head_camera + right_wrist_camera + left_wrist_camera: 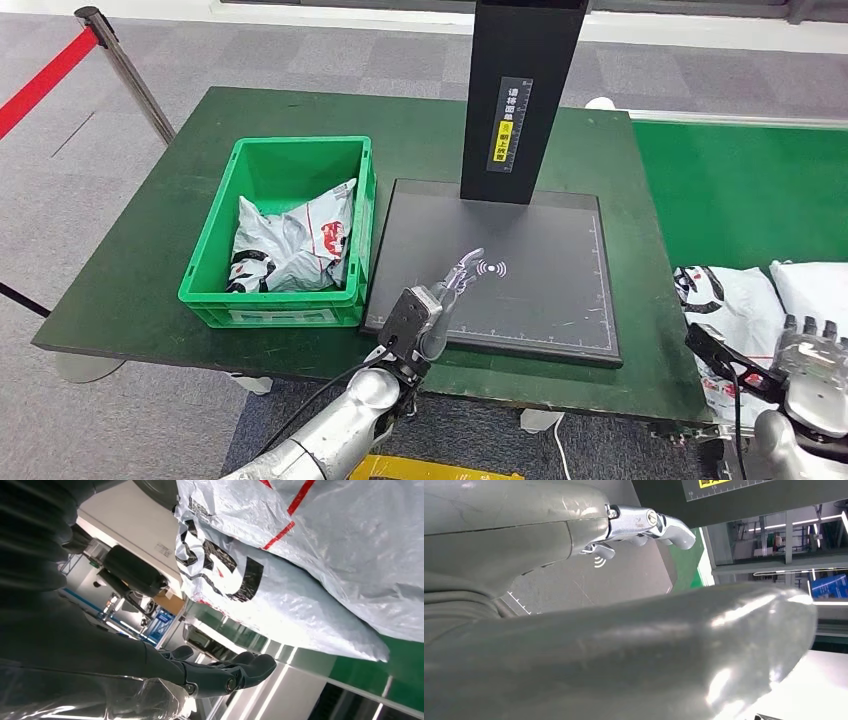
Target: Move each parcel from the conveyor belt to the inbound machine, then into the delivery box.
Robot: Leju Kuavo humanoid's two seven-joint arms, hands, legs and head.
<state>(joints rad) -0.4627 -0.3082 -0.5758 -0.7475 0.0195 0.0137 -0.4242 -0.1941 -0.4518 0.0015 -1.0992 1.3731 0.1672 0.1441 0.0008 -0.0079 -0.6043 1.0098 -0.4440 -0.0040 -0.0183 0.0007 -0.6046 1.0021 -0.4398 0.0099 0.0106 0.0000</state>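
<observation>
your hands at the scanner and belt
left hand (pixel 440 300) spread empty over the inbound machine (pixel 520 300); right hand (pixel 815 360), cut off at the frame edge, fingers apart beside a parcel (pixel 730 300).

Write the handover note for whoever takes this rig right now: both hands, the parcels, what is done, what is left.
Left hand: open, holds nothing, fingers stretched over the inbound machine near its scan mark.
Right hand: open, holds nothing, at the near edge of the conveyor belt beside the parcels.
Done: at least one grey parcel lies crumpled in the green delivery box.
Left: two parcels wait on the belt, a printed one and a white one beside it. The machine's plate is bare, so each must be scanned, then boxed.
</observation>
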